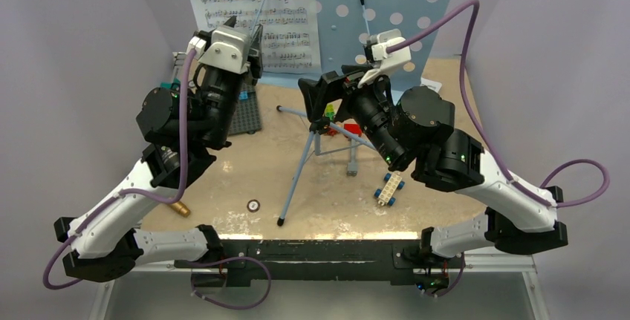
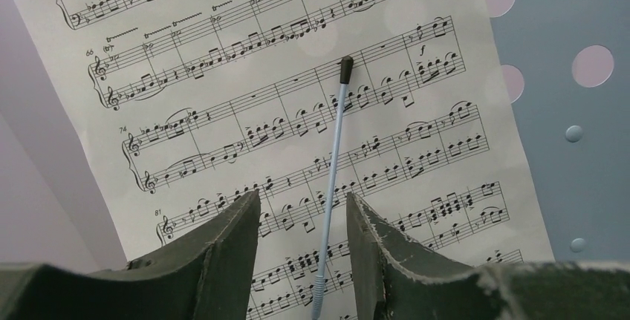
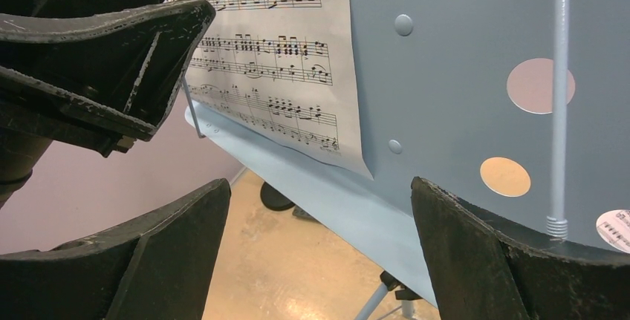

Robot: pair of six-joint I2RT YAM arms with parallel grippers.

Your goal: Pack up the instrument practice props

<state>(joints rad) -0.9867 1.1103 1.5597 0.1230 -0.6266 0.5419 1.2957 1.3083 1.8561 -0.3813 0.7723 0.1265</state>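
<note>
Both grippers are hovering released at the top view's upper middle, the left gripper straddling the retaining wire pinning the sheet-music page to the music stand, the right gripper facing its lower edge, likely to steady it.

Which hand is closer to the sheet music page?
Left. The left hand faces the sheet music page squarely, open astride its retaining wire. The right hand, also open, faces the music stand's bare panel beside it.
</note>
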